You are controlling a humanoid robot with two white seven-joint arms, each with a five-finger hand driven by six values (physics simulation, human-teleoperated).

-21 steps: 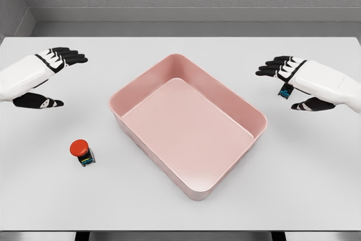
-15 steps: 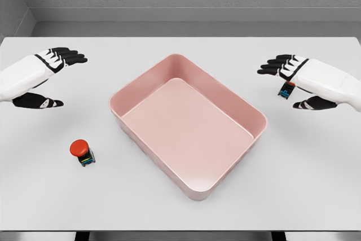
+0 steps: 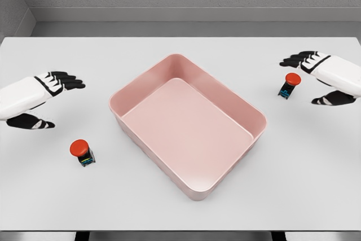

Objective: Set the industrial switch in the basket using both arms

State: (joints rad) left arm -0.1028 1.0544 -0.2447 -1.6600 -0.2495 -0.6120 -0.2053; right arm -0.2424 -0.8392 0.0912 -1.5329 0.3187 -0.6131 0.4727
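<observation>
- Head view, work surface: white table (image 3: 180, 207) spanning the frame, grey wall behind.
- Centre of table: pink basket (image 3: 188, 125), rectangular, rounded corners, set at an angle with one corner toward the near edge; interior holding nothing.
- Left switch (image 3: 82, 152): red mushroom button on a small dark base, upright on the table, near-left of the basket, well apart from its wall.
- Right switch (image 3: 289, 84): same red button on dark base, upright on the table, far-right of the basket, outside it and clear of the rim.
- Left hand (image 3: 40, 99): white palm shell with black fingers (image 3: 66, 81), entering from the left edge; fingers extended and lightly spread, pointing toward the basket; thumb (image 3: 29, 122) held lower and separate; nothing grasped. Positioned above and behind the left switch, not touching it.
- Right hand (image 3: 325, 76): entering from the right edge; fingers (image 3: 299, 60) extended and pointing left, thumb (image 3: 333, 99) held apart below; nothing grasped. Right switch located just beside the fingertips, in the open gap between fingers and thumb; contact not discernible.
- Both switches on the table, neither in the basket.
</observation>
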